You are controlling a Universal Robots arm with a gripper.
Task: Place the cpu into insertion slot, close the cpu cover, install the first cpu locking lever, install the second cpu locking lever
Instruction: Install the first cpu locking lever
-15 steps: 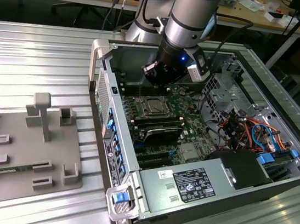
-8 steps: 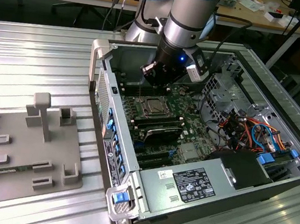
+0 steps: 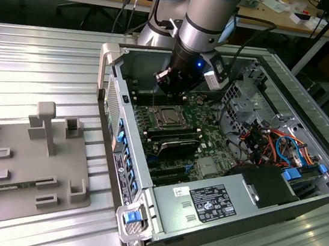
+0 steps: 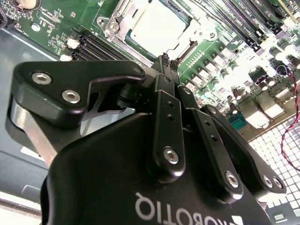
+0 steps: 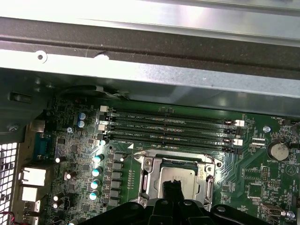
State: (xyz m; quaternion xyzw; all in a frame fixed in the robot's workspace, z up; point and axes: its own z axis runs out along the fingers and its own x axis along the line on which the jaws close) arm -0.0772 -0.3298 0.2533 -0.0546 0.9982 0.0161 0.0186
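**A:** Two risks I'm seeing rn. Black two-finger end effector (image 4: 166, 63) is hanging just above the small flat square silvery-grey cpu (image 4: 154, 26), fingers pinching narrow w/ nothing between them.

**B:** Where's the chip sitting?

**A:** It's looking seated in the square silver-rimmed insertion slot (image 3: 167, 118), w/ the thin silver windowed cpu cover (image 5: 149, 177) lying flat around it, I'm judging. Lever state: can't tell, the end effector is blocking that edge.

**B:** So what's potentially going wrong?

**A:** If the tips are coming down off-line, they're pressing the chip's top instead of a lever, prob. loading the contacts underneath. Also, a thin lever is likely slipping off closed tips and springing back.

**B:** Neighbours?

**A:** Long black memory slots (image 5: 168, 126) are lying just beside the socket, so any sideways sweep is risking clipping them or small parts on the green motherboard (image 5: 84, 164).
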